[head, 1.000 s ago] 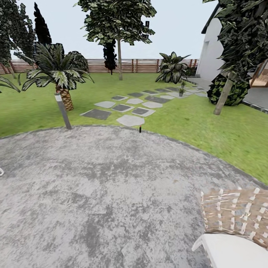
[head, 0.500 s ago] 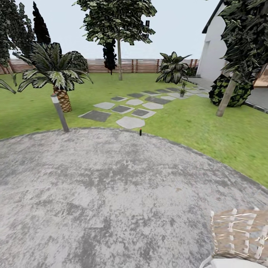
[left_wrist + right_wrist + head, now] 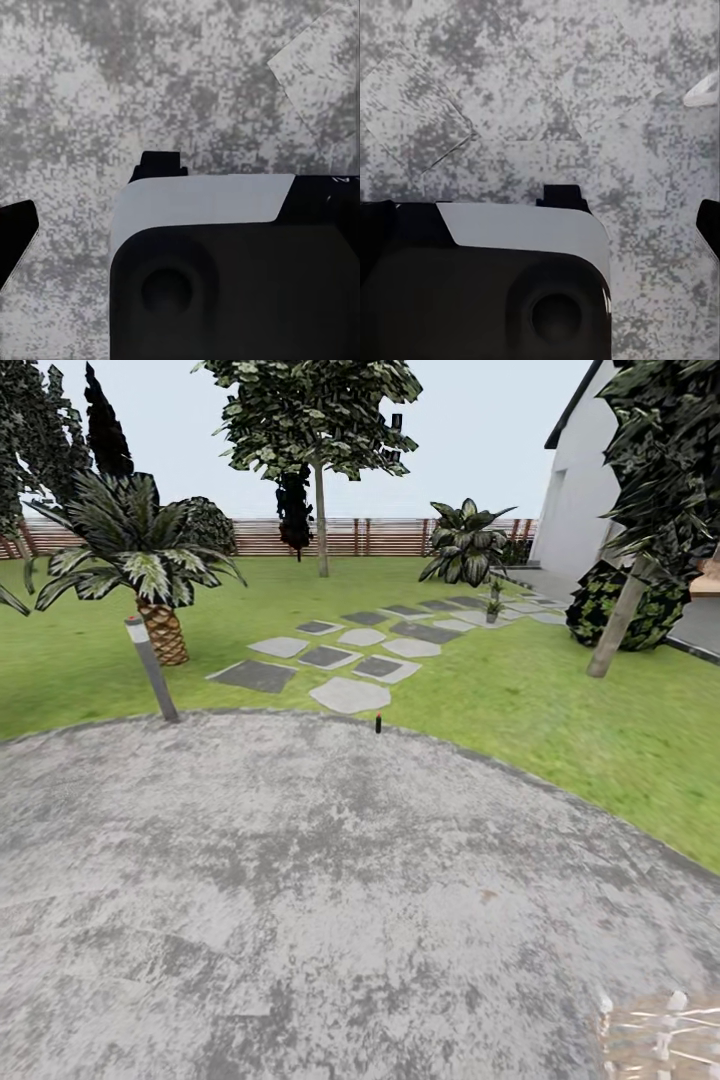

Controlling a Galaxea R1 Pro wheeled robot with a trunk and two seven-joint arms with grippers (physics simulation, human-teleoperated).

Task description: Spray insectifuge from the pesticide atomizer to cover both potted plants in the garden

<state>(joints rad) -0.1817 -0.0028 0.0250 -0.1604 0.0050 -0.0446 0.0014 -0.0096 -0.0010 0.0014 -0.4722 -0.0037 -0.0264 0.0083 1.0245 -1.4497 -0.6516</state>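
Observation:
The pesticide atomizer (image 3: 378,723) is a tiny dark upright bottle at the far rim of the grey patio, where the lawn begins. Far along the stepping stones stands a small potted plant (image 3: 490,606), and a second small one (image 3: 494,588) shows just behind it; both are too distant for detail. The left wrist view looks down on mottled grey paving, with my left gripper (image 3: 86,199) open and holding nothing. My right gripper (image 3: 636,210) is likewise open over the same paving, its dark fingers apart.
A slanted bollard lamp (image 3: 151,668) stands at the patio's left rim beside a striped palm (image 3: 140,560). Stepping stones (image 3: 350,693) lead across the lawn toward the fence (image 3: 350,537). A tree trunk (image 3: 615,625) and round bush (image 3: 604,605) stand right. A wicker chair corner (image 3: 660,1040) shows at the lower right.
The whole head view has shifted as the robot advances toward the garden. The wicker chair and white seat have slid almost out at the lower right. Nothing in the garden itself moved.

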